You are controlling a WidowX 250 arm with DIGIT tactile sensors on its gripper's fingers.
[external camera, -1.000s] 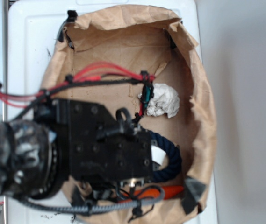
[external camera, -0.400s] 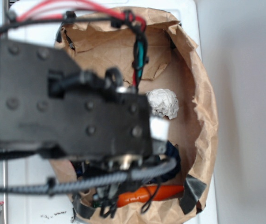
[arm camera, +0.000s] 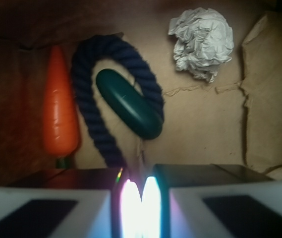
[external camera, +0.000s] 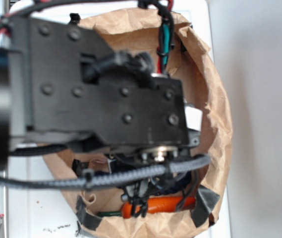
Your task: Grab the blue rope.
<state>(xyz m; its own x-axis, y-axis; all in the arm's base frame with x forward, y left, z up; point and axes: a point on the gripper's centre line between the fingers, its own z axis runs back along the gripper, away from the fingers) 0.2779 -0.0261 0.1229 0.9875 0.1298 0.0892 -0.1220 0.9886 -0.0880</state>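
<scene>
Robot arm [external camera: 96, 94] fills most of the exterior view, blurred, over the brown paper bag [external camera: 215, 104] lying on the white surface [external camera: 31, 20]. Grey braided cable [external camera: 145, 173] runs across below the arm body. Inside the bag, w/ the blue rope [arm camera: 88, 119] as landmark: rope lies flat on the bag's paper floor in a hooked curve, loop end toward top of wrist view, tail running down toward the gripper [arm camera: 141, 201]. Orange carrot [arm camera: 59, 109] just left of the rope, alongside it, approx parallel. Dark green oval object [arm camera: 130, 103] sits inside the rope's hook, touching or nearly touching the strand. Crumpled white paper ball [arm camera: 201, 40] up & right of the rope, well apart. Jaws pressed together, glowing pads meeting at centre, nothing pinched; rope's tail ends just above them.
</scene>
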